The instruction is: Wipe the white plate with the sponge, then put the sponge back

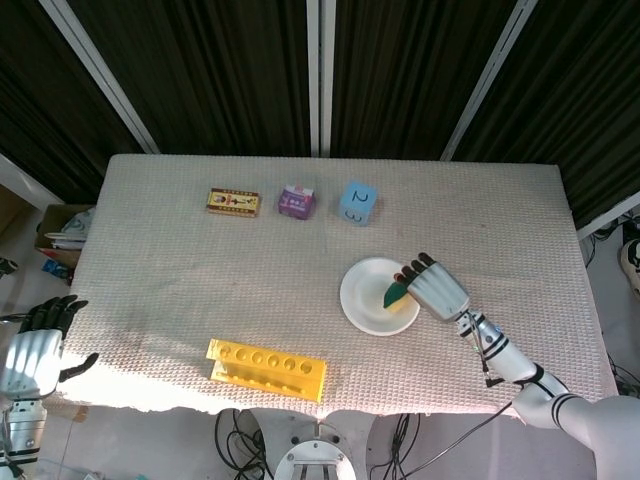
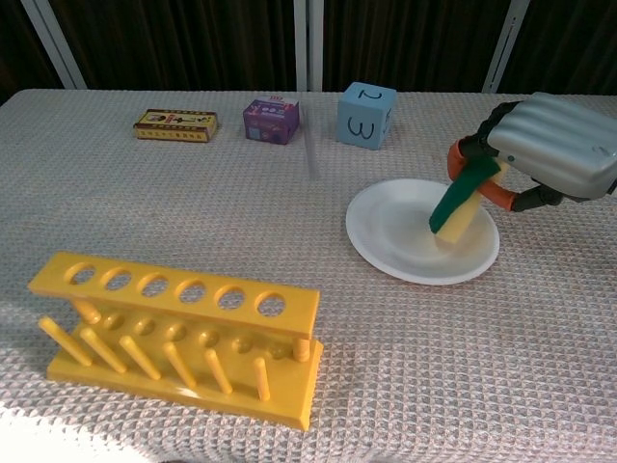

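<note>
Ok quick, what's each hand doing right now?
Left hand: open, holding nothing, off the table's edge.
Right hand: holding the green and yellow sponge on the round white plate.

Even, diffuse light, both views sharp; one hot spot at the near-left table edge.

Head view: tablecloth evenly lit, background curtains near black, folds still faintly visible. Bright blown-out patch on the front-left cloth edge, beside the left hand. Soft short shadows only, e.g. under the yellow rack. Chest view: same overexposed patch at the bottom-left corner, weave texture crisp up close, rack throws a faint shadow. White plate bright but not clipped. Right hand shows mild sheen, no motion blur. Slight wide-angle stretch at the edges.
</note>
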Robot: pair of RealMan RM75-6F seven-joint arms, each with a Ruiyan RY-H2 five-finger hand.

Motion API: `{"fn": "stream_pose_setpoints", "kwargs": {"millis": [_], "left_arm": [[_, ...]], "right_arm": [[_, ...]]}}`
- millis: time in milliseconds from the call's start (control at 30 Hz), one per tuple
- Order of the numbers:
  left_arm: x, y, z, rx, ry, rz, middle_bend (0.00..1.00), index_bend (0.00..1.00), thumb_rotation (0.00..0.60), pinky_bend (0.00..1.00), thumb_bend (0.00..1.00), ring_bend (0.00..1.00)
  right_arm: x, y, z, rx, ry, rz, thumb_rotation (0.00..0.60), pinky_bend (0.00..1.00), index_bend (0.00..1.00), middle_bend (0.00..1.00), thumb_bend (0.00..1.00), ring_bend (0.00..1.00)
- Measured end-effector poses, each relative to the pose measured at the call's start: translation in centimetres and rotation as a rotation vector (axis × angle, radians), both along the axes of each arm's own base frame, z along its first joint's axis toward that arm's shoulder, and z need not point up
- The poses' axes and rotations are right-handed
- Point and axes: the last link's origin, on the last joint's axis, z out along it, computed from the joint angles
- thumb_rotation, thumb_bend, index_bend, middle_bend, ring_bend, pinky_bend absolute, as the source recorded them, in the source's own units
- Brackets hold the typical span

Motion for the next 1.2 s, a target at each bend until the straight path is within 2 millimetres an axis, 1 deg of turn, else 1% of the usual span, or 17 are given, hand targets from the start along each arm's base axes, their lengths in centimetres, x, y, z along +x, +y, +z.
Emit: {"fn": "stream_pose_setpoints", "kwargs": {"millis": [133, 367, 500, 600, 700, 800, 967, 1067, 1133, 1200], "left_arm": [[-0.1, 0.0, 0.2, 0.004, 0.004, 0.005, 0.15, 0.22, 0.6, 0.16, 0.12, 0.12], [-0.4, -0.3, 0.3, 0.01, 0.004, 0.013, 0.15, 0.22, 0.6, 0.16, 0.12, 0.12], [-0.5, -0.4, 0.3, 0.009, 0.002, 0.016, 0.15, 0.22, 0.6, 0.16, 0.12, 0.12], [-0.5, -0.5, 0.4, 0.013, 0.003, 0.013, 0.15, 0.22, 0.6, 0.16, 0.12, 0.12], [-0.4, -0.5, 0.5, 0.017, 0.006, 0.01, 0.15, 0.22, 0.6, 0.16, 0.12, 0.12], [-0.4, -0.5, 0.6, 0.017, 0.007, 0.008, 0.15, 0.22, 0.6, 0.16, 0.13, 0.12], [-0.3, -0.4, 0.3, 0.01, 0.003, 0.003, 0.15, 0.22, 0.6, 0.16, 0.12, 0.12], [-0.3, -0.3, 0.1, 0.007, -0.001, 0.0, 0.15, 0.22, 0.6, 0.16, 0.12, 0.12], [-0.3, -0.2, 0.0, 0.003, -0.003, 0.001, 0.15, 0.22, 0.6, 0.16, 0.12, 0.12], [-0.3, -0.1, -0.1, -0.001, -0.003, 0.002, 0.15, 0.22, 0.6, 0.16, 0.12, 0.12]], "right_arm": [[0.4, 0.1, -1.6, 0.029, 0.006, -0.003, 0.6, 0.36, 0.95, 0.64, 0.48, 0.48], [2.8, -0.1, -4.9, 0.063, -0.044, 0.02, 0.6, 0.35, 0.95, 0.65, 0.48, 0.5], [4.3, -0.3, -6.2, 0.064, -0.089, 0.033, 0.6, 0.35, 0.95, 0.65, 0.48, 0.5], [5.3, -0.6, -6.5, 0.052, -0.129, 0.047, 0.6, 0.35, 0.95, 0.65, 0.48, 0.5], [5.6, -0.7, -6.0, 0.03, -0.159, 0.062, 0.6, 0.34, 0.95, 0.65, 0.48, 0.5], [5.0, -0.9, -4.7, -0.003, -0.169, 0.073, 0.6, 0.34, 0.95, 0.66, 0.48, 0.5], [2.5, -0.8, -1.7, -0.043, -0.129, 0.06, 0.6, 0.34, 0.95, 0.66, 0.48, 0.51], [1.0, -0.5, -0.4, -0.049, -0.084, 0.037, 0.6, 0.33, 0.95, 0.66, 0.48, 0.51], [0.3, -0.3, -0.3, -0.041, -0.056, 0.015, 0.6, 0.32, 0.95, 0.66, 0.48, 0.51], [-0.2, -0.2, -0.5, -0.023, -0.028, -0.008, 0.6, 0.32, 0.95, 0.66, 0.48, 0.51]]}}
